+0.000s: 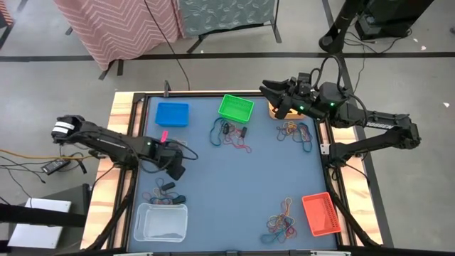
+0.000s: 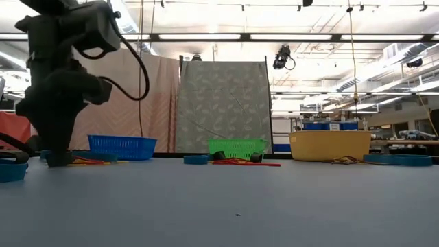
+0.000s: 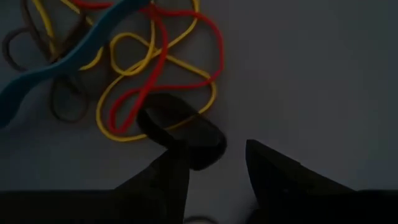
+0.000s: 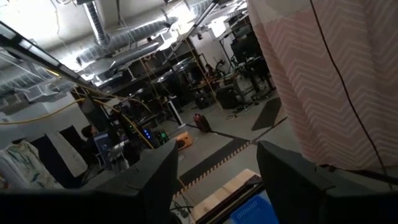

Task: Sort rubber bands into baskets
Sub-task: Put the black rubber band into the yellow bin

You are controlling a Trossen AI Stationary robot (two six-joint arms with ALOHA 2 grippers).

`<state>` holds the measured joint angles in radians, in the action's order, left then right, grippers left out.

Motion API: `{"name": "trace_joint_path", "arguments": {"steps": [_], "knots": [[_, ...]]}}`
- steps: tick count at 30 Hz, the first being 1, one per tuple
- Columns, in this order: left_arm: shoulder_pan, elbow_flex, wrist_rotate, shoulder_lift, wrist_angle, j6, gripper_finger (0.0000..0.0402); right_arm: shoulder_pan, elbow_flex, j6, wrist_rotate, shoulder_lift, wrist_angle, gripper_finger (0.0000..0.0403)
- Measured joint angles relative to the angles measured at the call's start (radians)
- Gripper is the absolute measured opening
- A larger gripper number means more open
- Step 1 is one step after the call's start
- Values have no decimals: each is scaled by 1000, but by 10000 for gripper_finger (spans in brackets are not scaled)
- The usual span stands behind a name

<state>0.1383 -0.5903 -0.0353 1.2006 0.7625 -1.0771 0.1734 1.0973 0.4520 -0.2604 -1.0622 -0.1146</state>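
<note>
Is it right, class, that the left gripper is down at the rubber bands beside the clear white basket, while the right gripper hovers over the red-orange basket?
One mistake. The high view shows the right gripper at the far edge, by the green basket, not over the red-orange basket. The left gripper is indeed at the rubber bands near the clear white basket.

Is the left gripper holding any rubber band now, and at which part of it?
No. The left gripper is down at a black rubber band; one finger overlaps its edge, but no closed grip shows.

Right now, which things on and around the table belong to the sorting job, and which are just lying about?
Part of the job: rubber bands, blue basket, green basket, red basket, clear basket, left gripper.
Just lying about: striped cloth, floor cables.
</note>
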Motion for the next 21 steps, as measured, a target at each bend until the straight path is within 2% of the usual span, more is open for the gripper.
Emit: {"name": "trace_joint_path", "arguments": {"steps": [7,9,13,14,17,21], "knots": [[0,1,2,72,-46,30,154,-1,0,0,0,0,1,231],[0,1,7,71,-58,38,130,-1,0,0,0,0,3,231],[0,1,44,58,-102,65,27,-1,0,0,1,0,4,231],[0,0,56,55,-119,68,15,-1,0,0,1,0,4,231],[0,-36,66,33,-100,88,5,-1,0,0,3,1,3,231],[-10,-155,34,-20,-115,192,3,-1,0,0,3,4,-20,231]]}}
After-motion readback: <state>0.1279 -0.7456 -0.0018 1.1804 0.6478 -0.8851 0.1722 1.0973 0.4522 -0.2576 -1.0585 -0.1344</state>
